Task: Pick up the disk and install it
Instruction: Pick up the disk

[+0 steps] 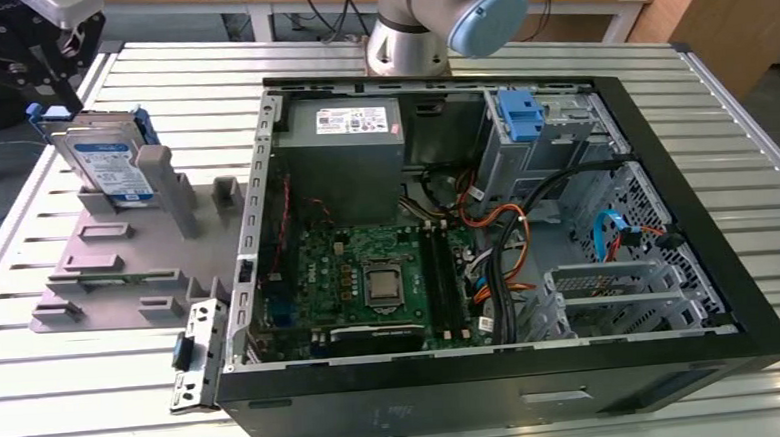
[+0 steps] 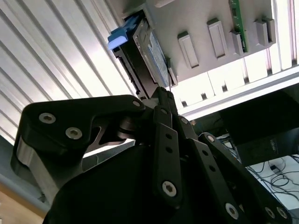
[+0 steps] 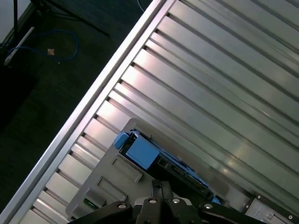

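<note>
Disk pick-up stage. The disk (image 1: 104, 163) stands on edge in a slot at the far corner of the grey fixture plate (image 1: 112, 268), on the exterior view's left, well apart from the open computer case (image 1: 506, 393) on the same slatted table (image 1: 79, 395). The gripper (image 2: 162, 93) hangs just above the disk's upper edge; its fingers are drawn together with nothing seen between them, and contact with the disk cannot be judged. The metal body probably handles as stiff, fairly dense, smooth-sided and sensitive to shock. The blue carrier frame (image 3: 140, 151) looks thinner and more flexible, so the two broad flat faces probably offer the firmer hold.
</note>
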